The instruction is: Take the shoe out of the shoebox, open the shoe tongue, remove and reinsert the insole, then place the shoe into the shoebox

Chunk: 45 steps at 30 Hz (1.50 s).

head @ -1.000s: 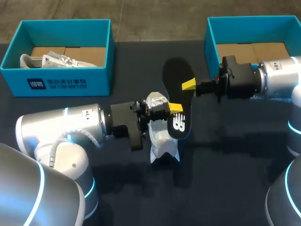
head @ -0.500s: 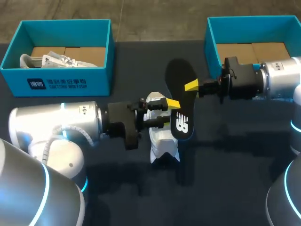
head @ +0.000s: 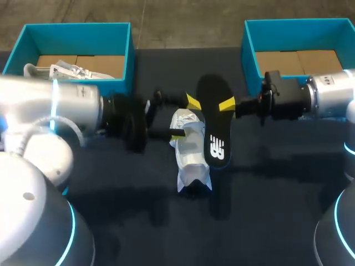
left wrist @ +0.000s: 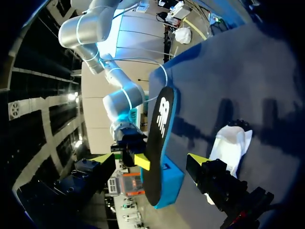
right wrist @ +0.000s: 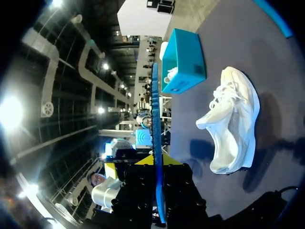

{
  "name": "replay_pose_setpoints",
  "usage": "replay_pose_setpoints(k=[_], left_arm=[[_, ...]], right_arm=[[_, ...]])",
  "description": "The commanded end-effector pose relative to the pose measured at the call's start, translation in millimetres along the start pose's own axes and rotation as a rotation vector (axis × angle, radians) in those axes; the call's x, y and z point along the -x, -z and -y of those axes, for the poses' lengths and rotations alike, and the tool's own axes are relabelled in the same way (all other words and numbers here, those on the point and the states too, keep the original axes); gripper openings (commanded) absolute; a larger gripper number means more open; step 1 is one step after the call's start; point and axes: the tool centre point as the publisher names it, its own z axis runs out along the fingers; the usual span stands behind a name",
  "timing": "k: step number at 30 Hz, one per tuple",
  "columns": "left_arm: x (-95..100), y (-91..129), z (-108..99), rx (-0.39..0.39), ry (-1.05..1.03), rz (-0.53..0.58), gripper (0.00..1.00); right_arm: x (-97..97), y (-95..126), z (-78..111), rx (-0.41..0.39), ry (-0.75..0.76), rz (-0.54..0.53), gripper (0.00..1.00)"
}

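Note:
A white shoe (head: 191,149) stands on its sole on the dark table, mid-view. Just above it hangs a black insole (head: 213,119), blue-edged and upright. My right gripper (head: 227,104) comes in from the right and is shut on the insole's middle; in the right wrist view the insole (right wrist: 156,133) stands between its fingers (right wrist: 147,160), with the shoe (right wrist: 233,119) beyond. My left gripper (head: 185,117) stands open left of the insole. In the left wrist view the insole (left wrist: 159,138) hangs between its spread fingertips (left wrist: 198,158), and the shoe (left wrist: 231,145) stands beside.
A blue shoebox (head: 72,94) at the back left holds another white shoe (head: 55,71). A second blue shoebox (head: 249,50) stands at the back right, behind my right arm. The left box (right wrist: 183,62) also shows past the shoe in the right wrist view.
My left gripper has opened wide and let go of the insole, and its arm has drawn back to the left. The right gripper still holds the insole, shifted slightly right.

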Motion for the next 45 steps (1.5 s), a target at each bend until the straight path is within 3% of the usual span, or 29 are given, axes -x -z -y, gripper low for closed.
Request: replay_pose_setpoints(k=[1, 14, 24, 26, 28, 45], left_arm=[[11.2, 19.3, -9.9, -0.050, 0.014, -0.377, 1.00], [30.4, 29.3, -26.5, -0.158, 0.012, -0.845, 1.00], [49.9, 20.7, -34.6, -0.207, -0.042, -1.051, 1.00], [54.6, 18.4, -36.1, -0.211, -0.047, -1.065, 1.00], [61.0, 12.7, -37.5, -0.187, -0.040, -1.010, 1.00], [61.0, 12.7, -37.5, -0.187, -0.040, -1.010, 1.00]], right_arm=[[3.7, -5.6, -4.5, -0.017, -0.009, 0.016, 0.00], [17.0, -18.2, -6.4, -0.033, -0.010, 0.037, 0.00], [24.6, -24.3, -8.4, -0.039, 0.002, 0.036, 0.00], [23.9, -24.2, -9.3, -0.041, 0.008, 0.042, 0.00], [23.1, -24.1, -10.2, -0.042, 0.014, 0.042, 0.00], [21.2, -22.0, -17.9, -0.062, 0.027, 0.026, 0.00]])
